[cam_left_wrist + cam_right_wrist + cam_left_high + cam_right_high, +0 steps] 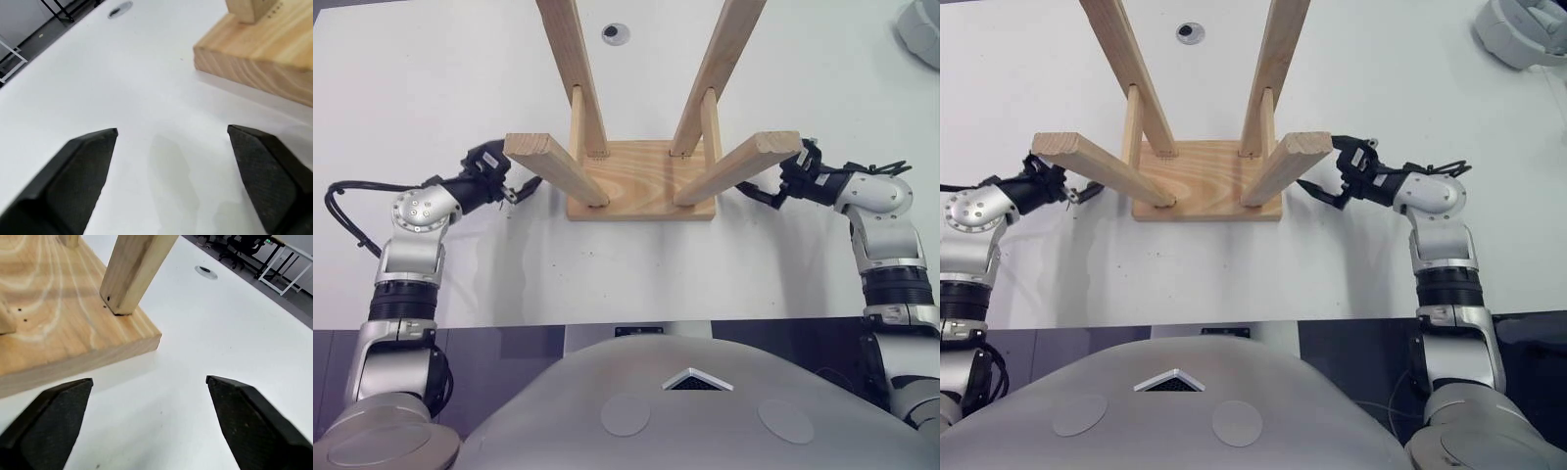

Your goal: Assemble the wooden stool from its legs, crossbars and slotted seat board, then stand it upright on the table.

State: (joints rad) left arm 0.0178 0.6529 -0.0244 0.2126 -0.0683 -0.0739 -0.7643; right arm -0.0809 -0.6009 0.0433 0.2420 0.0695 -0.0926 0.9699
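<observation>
The wooden stool lies upside down on the white table, its seat board (641,186) flat and four legs pointing up. The near left leg (553,166) and near right leg (739,166) splay toward me. Short crossbars (578,117) join the legs on each side. My left gripper (517,191) sits low on the table just left of the seat board (264,54), open and empty. My right gripper (759,193) hovers just right of the seat board (63,338), under the near right leg's end, open and empty.
A round cable hole (616,34) is set in the table behind the stool. A grey-white object (1518,29) rests at the far right corner. The table's front edge (607,321) runs close to me, with bare white surface between it and the stool.
</observation>
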